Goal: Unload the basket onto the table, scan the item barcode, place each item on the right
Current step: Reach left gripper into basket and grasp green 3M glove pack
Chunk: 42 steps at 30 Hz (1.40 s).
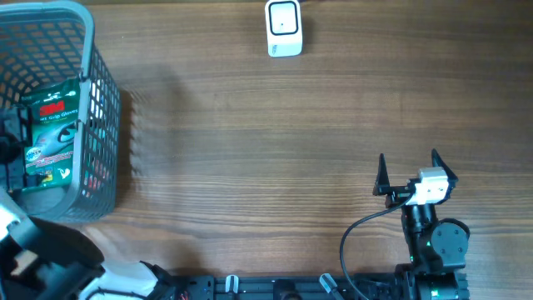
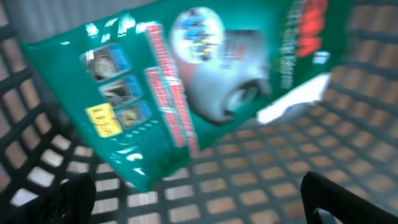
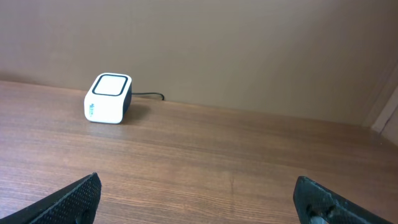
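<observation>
- Hanging inside the grey basket [image 1: 92, 100] at the table's [image 1: 250, 167] left end: left pincer [image 2: 202, 202], spread wide, holding nothing.
- Green packet [image 2: 186, 81] lies tilted in the basket, just ahead of that pincer; view blurred, no contact seen.
- Right pincer [image 1: 408, 167] spread wide above the table, empty, well apart from the packet.
- White scanner [image 1: 284, 28] at the far edge.

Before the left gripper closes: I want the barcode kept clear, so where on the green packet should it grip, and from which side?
Probably the packet by its free edge nearest the open left gripper, pinched across its thin faces. Come from above, through the open top of the basket: the packet is flat and lies tilted, and mesh walls block the sides.
</observation>
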Each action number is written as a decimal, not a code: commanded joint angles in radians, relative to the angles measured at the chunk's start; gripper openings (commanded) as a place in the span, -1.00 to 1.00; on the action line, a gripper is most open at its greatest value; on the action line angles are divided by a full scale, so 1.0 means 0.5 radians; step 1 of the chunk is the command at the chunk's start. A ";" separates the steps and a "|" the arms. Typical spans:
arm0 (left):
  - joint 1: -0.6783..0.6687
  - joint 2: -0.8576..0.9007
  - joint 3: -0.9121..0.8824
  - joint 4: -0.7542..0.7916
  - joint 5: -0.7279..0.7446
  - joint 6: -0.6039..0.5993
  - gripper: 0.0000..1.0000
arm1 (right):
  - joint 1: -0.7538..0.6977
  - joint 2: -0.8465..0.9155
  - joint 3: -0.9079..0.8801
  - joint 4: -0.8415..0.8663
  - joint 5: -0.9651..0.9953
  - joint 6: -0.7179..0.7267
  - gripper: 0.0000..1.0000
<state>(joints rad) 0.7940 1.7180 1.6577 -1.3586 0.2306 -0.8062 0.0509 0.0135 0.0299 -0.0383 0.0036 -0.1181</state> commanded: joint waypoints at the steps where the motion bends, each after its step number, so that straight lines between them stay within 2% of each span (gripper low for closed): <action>1: 0.013 0.036 -0.010 -0.047 -0.191 -0.027 1.00 | 0.008 -0.012 -0.011 0.009 -0.011 -0.023 0.99; 5: 0.013 0.036 -0.010 -0.082 -0.227 -0.027 1.00 | 0.008 -0.012 -0.011 0.009 -0.011 -0.022 0.99; 11: 0.013 0.036 -0.010 -0.155 -0.495 -0.028 1.00 | 0.008 -0.012 -0.011 0.009 -0.011 -0.022 0.99; 15: 0.013 0.040 -0.018 -0.114 -0.510 -0.027 1.00 | 0.008 -0.012 -0.011 0.009 -0.011 -0.022 0.99; 20: -0.003 0.040 -0.214 0.036 -0.509 -0.027 1.00 | 0.008 -0.012 -0.011 0.009 -0.011 -0.022 1.00; 29: -0.109 0.043 -0.668 0.497 -0.478 -0.028 1.00 | 0.008 -0.012 -0.011 0.009 -0.011 -0.023 0.99; 30: -0.116 0.043 -0.671 0.513 -0.478 -0.027 0.89 | 0.008 -0.012 -0.011 0.009 -0.010 -0.022 0.99; 31: -0.124 0.043 -0.671 0.528 -0.472 -0.027 0.66 | 0.008 -0.012 -0.011 0.009 -0.011 -0.022 1.00; 32: -0.128 0.040 -0.671 0.538 -0.455 -0.027 -0.17 | 0.008 -0.012 -0.011 0.009 -0.011 -0.022 1.00; 33: -0.128 0.040 -0.671 0.541 -0.441 -0.027 -0.71 | 0.008 -0.012 -0.011 0.009 -0.011 -0.022 0.99; 34: -0.128 0.040 -0.671 0.542 -0.440 -0.027 -0.92 | 0.008 -0.012 -0.011 0.009 -0.011 -0.022 1.00; 38: -0.127 0.020 -0.668 0.549 -0.427 -0.027 -0.92 | 0.008 -0.012 -0.011 0.009 -0.011 -0.023 0.99; 42: -0.127 -0.112 -0.600 0.549 -0.250 -0.019 -0.92 | 0.008 -0.012 -0.011 0.010 -0.011 -0.022 0.99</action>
<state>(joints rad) 0.7292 1.6947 1.3628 -1.0760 0.0467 -0.8165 0.0509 0.0135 0.0303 -0.0383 0.0036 -0.1188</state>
